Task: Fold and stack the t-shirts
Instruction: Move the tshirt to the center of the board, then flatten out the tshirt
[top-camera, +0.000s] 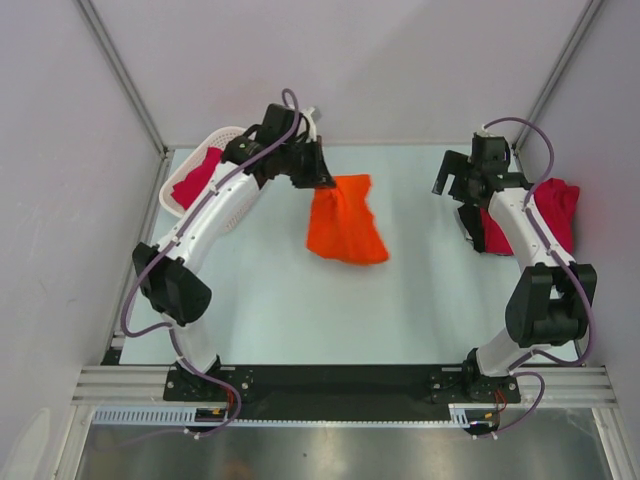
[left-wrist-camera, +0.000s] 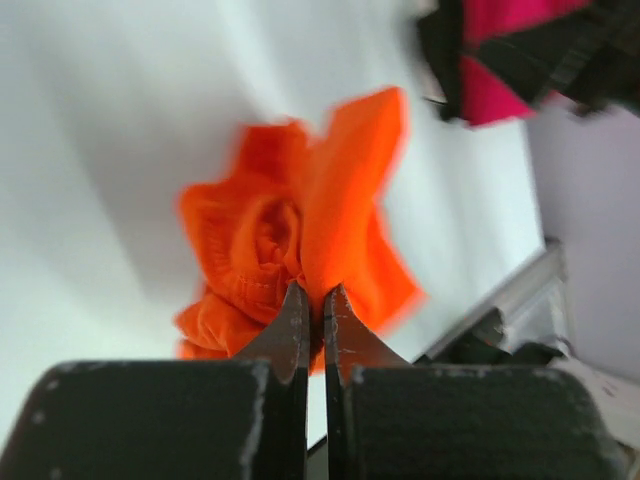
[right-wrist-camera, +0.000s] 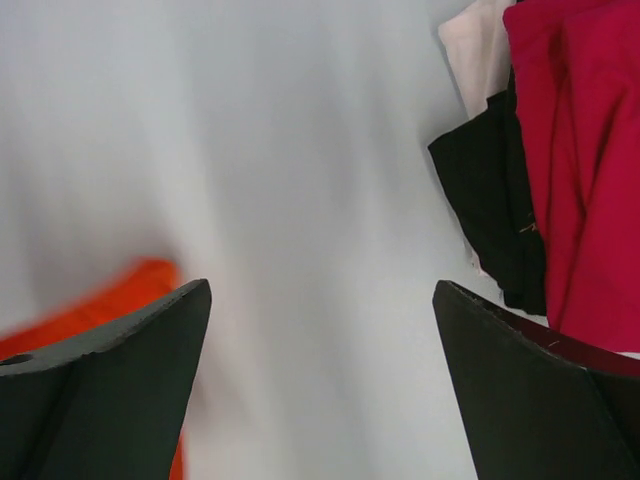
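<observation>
Left wrist | left tool (left-wrist-camera: 312, 294) pinches orange t-shirt (left-wrist-camera: 345, 195) edge

The bright orange t-shirt (top-camera: 345, 225) is bunched and crumpled just right of the white basket (top-camera: 222, 133), with its upper corner pinched in the left gripper (top-camera: 322, 182). A crimson t-shirt (top-camera: 197, 180) lies heaped inside that basket. A second crimson t-shirt (top-camera: 558, 205) lies far to the basket's right.

My pale, smooth table (top-camera: 400, 300) carries a crumpled bright orange cloth t-shirt (top-camera: 345, 228) near its middle, a white plastic lattice basket (top-camera: 225, 132) in the far left corner, and a crimson red cloth t-shirt (top-camera: 558, 210) at the right edge.
</observation>
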